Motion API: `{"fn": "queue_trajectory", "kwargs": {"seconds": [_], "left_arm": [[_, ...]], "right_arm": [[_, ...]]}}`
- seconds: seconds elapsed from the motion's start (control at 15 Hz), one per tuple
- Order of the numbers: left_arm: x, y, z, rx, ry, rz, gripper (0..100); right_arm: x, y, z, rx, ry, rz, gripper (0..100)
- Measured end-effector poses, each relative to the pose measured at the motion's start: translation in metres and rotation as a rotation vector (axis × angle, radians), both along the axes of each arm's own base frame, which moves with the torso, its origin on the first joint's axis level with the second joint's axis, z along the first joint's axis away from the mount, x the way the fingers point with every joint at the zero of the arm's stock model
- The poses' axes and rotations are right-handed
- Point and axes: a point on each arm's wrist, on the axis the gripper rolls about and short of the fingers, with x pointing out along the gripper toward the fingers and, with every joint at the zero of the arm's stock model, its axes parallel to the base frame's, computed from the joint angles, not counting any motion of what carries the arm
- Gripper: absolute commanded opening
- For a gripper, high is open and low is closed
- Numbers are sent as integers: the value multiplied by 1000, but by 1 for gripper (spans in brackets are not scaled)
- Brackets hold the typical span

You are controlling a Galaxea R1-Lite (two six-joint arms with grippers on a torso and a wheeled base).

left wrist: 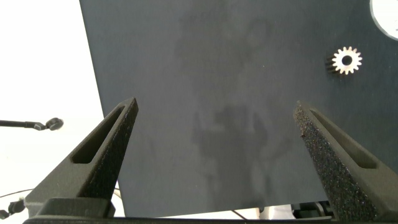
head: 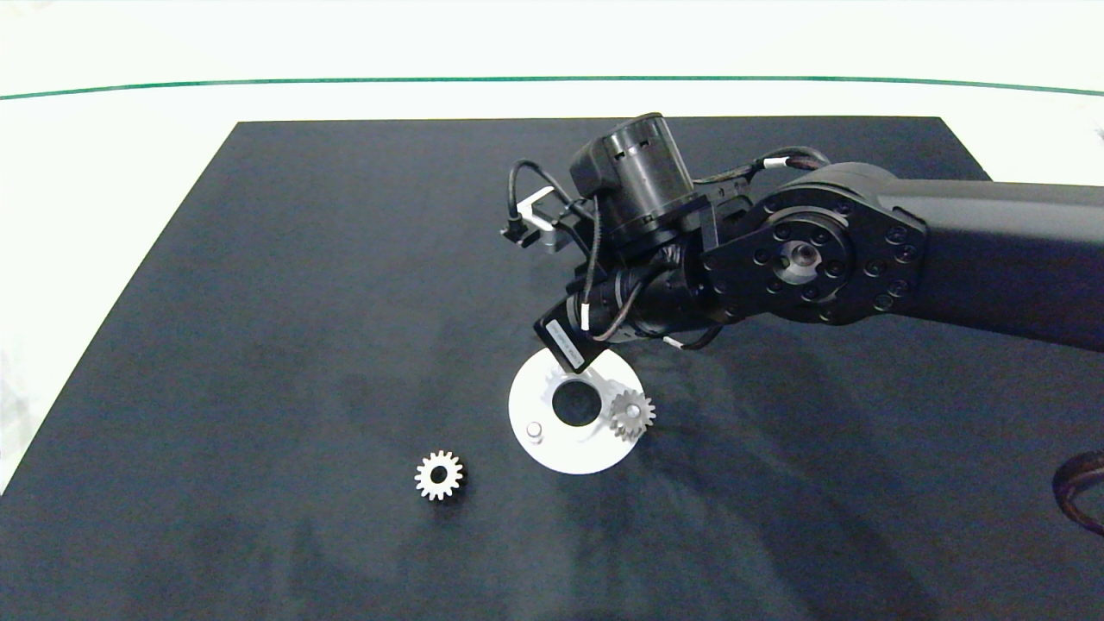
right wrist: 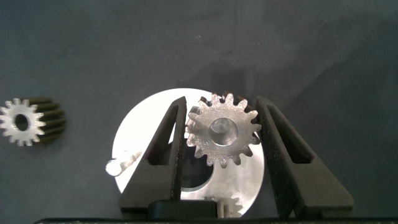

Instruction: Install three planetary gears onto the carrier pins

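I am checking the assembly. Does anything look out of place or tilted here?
Nothing stands out. One gear sits on a pin of the white disc, another is between the right gripper's fingers, and a loose gear lies flat.

Three small metal gears show: one loose on the dark mat [head: 345,302] at [head: 439,475], one on a peg at [head: 630,413], one between gripper fingers at [right wrist: 223,130]. There is one white disc [head: 569,453] and one bare peg [head: 535,429]
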Motion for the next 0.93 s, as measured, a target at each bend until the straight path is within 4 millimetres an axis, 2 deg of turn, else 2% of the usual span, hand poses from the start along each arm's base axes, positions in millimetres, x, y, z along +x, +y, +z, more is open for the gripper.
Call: {"fn": "queue_trajectory", "kwargs": {"seconds": [0.93], "left_arm": [[-1,0,1,0,-4,1,100]], "right_arm": [[6,2,-9,-20,13,-13,4]]}}
